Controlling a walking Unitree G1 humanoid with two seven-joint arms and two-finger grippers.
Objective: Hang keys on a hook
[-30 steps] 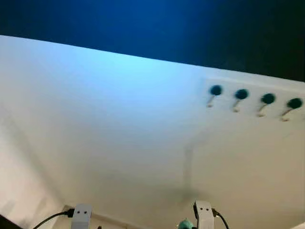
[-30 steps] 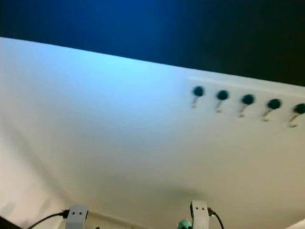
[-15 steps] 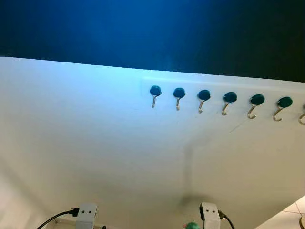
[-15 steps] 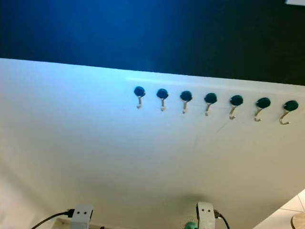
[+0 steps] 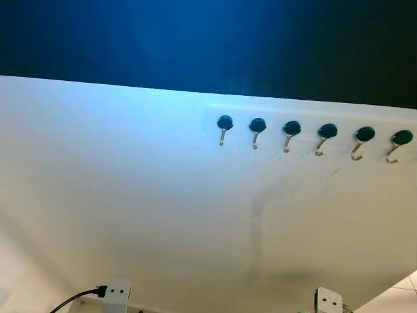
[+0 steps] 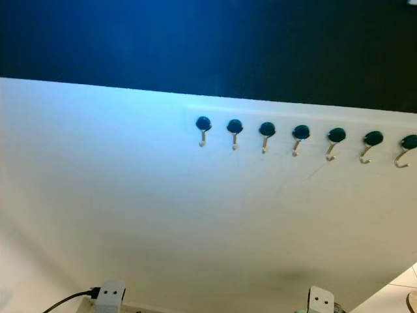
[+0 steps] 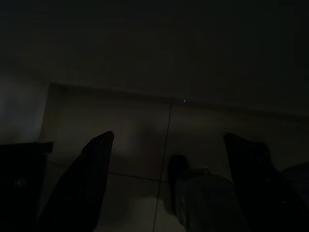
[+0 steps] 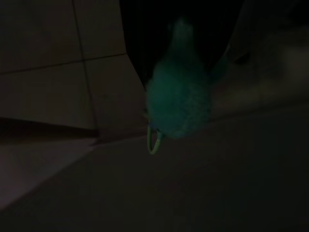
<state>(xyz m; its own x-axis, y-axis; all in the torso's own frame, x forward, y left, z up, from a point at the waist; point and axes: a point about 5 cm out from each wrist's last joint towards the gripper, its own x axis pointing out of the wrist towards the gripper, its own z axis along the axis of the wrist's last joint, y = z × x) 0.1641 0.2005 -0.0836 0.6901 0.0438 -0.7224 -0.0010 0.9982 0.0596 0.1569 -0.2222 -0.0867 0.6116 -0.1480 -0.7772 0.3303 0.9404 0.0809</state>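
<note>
The right gripper (image 8: 178, 63), low near the floor, seems clamped on the fuzzy teal keychain (image 8: 177, 96), though darkness blurs this. The left gripper (image 7: 169, 179) hangs spread, empty. The hooks (image 5: 257, 127) sit high; a loose hold could drop the keys while lifting.

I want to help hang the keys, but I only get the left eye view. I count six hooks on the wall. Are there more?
Observer: Yes. The right eye view shows a seventh hook at the right end of the row.
Operator: Where are the keys?
Observer: The right wrist view shows a fluffy teal key fob with a green ring on it.
Operator: What about the other hand?
Observer: The left gripper is open, pointing at a tiled floor.
</note>
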